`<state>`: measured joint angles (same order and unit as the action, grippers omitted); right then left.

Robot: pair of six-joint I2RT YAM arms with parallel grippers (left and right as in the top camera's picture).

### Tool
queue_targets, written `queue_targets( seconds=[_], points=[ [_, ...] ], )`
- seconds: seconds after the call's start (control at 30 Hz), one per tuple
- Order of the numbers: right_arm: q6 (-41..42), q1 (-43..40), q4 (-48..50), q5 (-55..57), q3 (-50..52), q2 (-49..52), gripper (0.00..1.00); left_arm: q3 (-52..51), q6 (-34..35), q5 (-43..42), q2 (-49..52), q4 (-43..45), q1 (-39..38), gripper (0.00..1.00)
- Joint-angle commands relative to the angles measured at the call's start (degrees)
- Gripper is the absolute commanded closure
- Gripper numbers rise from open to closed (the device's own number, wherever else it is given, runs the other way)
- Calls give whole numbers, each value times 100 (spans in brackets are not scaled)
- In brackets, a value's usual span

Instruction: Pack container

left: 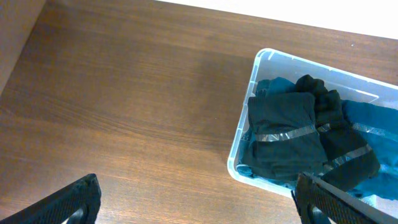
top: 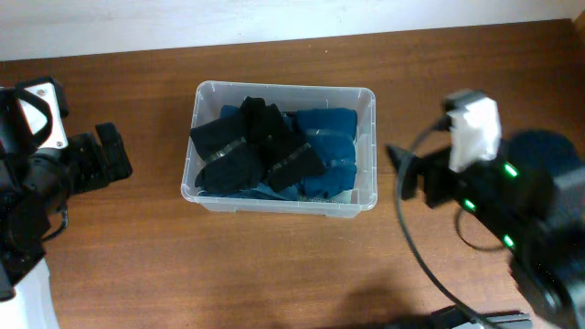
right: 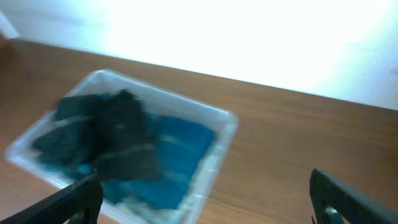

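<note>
The clear plastic container (top: 366, 99) sits mid-table, filled with black bundles (top: 239, 146) and blue bundles (top: 329, 137) bound with clear tape. It also shows in the left wrist view (left: 244, 124) and, blurred, in the right wrist view (right: 219, 152). My left gripper (top: 111, 153) is open and empty, left of the container and apart from it; its fingers frame bare table in the left wrist view (left: 199, 202). My right gripper (top: 402, 169) is open and empty, just right of the container; its fingers show in the right wrist view (right: 205, 199).
The brown wooden table (top: 274, 265) extends all round the container. A black cable (top: 416, 256) loops on the right side near the right arm. A pale wall edge runs along the table's far side.
</note>
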<state>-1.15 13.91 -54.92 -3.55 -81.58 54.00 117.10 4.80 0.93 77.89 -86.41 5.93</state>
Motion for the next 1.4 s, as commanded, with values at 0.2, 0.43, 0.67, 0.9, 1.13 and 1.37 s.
queue_targets(
  seconds=[0.2,0.43,0.67,0.9,1.13,1.37],
  points=[
    [-162,-1438,122,811,1950,-1836,1,0,11,57,-13,-4,24,1],
    [-140,-1779,293,809,3989,-3486,2,0,11,57,-13,-2,24,0],
    [-140,-1779,568,737,5383,-4708,2,0,13,57,-13,-2,24,1],
    [-140,-1779,1150,55,6435,-5305,1,0,11,57,-13,-4,24,1],
    [-142,-1779,1412,-208,6970,-5381,2,0,11,57,-13,-4,24,0],
    [-142,-1779,1357,-162,7222,-5364,3,0,11,57,-13,-4,24,1]
  ],
)
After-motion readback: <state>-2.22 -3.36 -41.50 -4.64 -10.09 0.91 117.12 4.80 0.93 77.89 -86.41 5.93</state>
